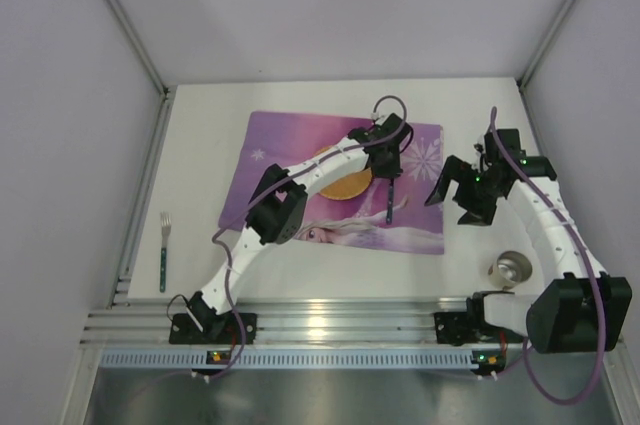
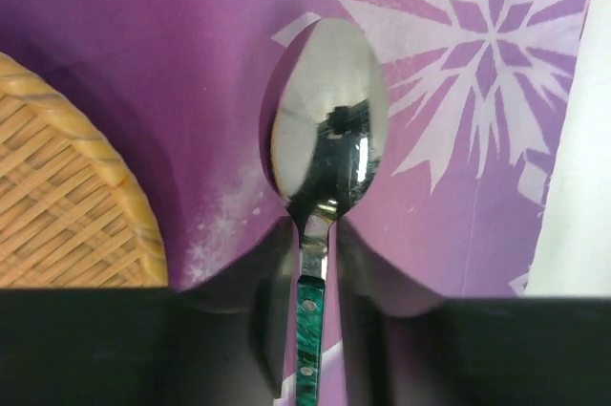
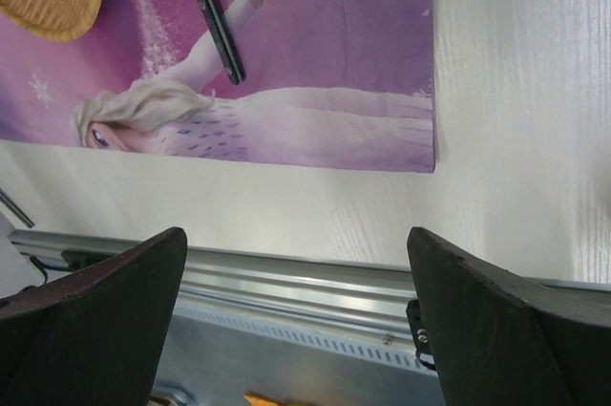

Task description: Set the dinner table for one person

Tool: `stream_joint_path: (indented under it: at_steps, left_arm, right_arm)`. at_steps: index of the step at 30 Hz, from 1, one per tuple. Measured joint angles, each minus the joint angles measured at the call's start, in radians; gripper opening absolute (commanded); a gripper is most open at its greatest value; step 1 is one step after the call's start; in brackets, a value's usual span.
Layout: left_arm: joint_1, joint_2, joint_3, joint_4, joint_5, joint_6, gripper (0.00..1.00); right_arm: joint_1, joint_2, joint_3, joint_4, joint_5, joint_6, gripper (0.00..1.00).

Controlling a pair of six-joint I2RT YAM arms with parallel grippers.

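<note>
The white dinner table (image 1: 200, 145) carries a purple princess placemat (image 1: 420, 225). A round woven plate (image 1: 347, 183) lies on the mat. A spoon (image 2: 329, 119) with a green handle lies on the mat just right of the plate; it also shows in the top view (image 1: 390, 201). My left gripper (image 2: 315, 267) straddles the spoon's neck, its jaws slightly apart, with mat showing between the handle and the right finger (image 2: 391, 272). My right gripper (image 3: 296, 272) is wide open and empty, above bare table right of the mat (image 1: 455, 195).
A green-handled fork (image 1: 164, 250) lies near the table's left edge. A small metal cup (image 1: 512, 268) stands at the near right beside the right arm. A metal rail (image 3: 286, 282) runs along the near edge. Grey walls enclose the table.
</note>
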Motion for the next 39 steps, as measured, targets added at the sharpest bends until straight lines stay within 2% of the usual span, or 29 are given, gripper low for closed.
stream_joint_path:
  at_steps: [1, 2, 5, 10, 14, 18, 21, 23, 25, 30, 34, 39]
  left_arm:
    - [-0.001, 0.005, 0.003, 0.005, 0.0, -0.003, 0.46]
    - [-0.001, 0.006, 0.005, 0.008, -0.001, -0.003, 0.67]
    - [-0.001, 0.006, 0.012, 0.016, -0.007, -0.002, 0.96]
    - [0.002, -0.032, 0.019, 0.017, -0.029, 0.011, 0.98]
    - [0.009, -0.155, 0.01, -0.006, -0.054, 0.039, 0.98]
    - [0.035, -0.415, -0.114, -0.014, -0.126, 0.088, 0.98]
    - [0.115, -0.694, -0.346, -0.014, -0.171, 0.107, 0.98]
    - [0.235, -0.866, -0.541, 0.021, -0.183, 0.117, 0.98]
    - [0.402, -0.99, -0.734, 0.016, -0.201, 0.124, 0.98]
    - [0.788, -1.049, -1.057, -0.073, -0.237, 0.17, 0.98]
    - [1.006, -1.065, -1.158, -0.135, -0.237, 0.212, 0.98]
    - [1.238, -1.072, -1.172, -0.144, -0.252, 0.259, 0.98]
  right_arm:
    - [0.0, 0.0, -0.003, 0.0, 0.0, -0.001, 1.0]
    - [0.0, 0.0, -0.008, 0.0, 0.0, -0.003, 1.0]
    - [0.0, 0.001, -0.02, -0.002, 0.0, -0.008, 1.0]
    - [0.0, 0.023, -0.044, 0.028, -0.005, -0.009, 1.0]
    - [0.0, 0.102, -0.082, 0.083, -0.009, -0.008, 1.0]
    - [0.0, 0.228, -0.085, 0.164, -0.008, -0.006, 1.0]
    - [0.0, 0.333, -0.073, 0.224, 0.002, -0.005, 1.0]
    - [0.0, 0.396, -0.05, 0.242, 0.019, -0.003, 1.0]
    - [0.0, 0.447, -0.018, 0.256, 0.041, -0.003, 1.0]
    - [0.0, 0.509, 0.035, 0.281, 0.077, -0.003, 1.0]
    - [0.0, 0.559, 0.075, 0.275, 0.076, -0.003, 0.98]
    - [0.0, 0.605, 0.13, 0.262, 0.062, -0.005, 0.98]
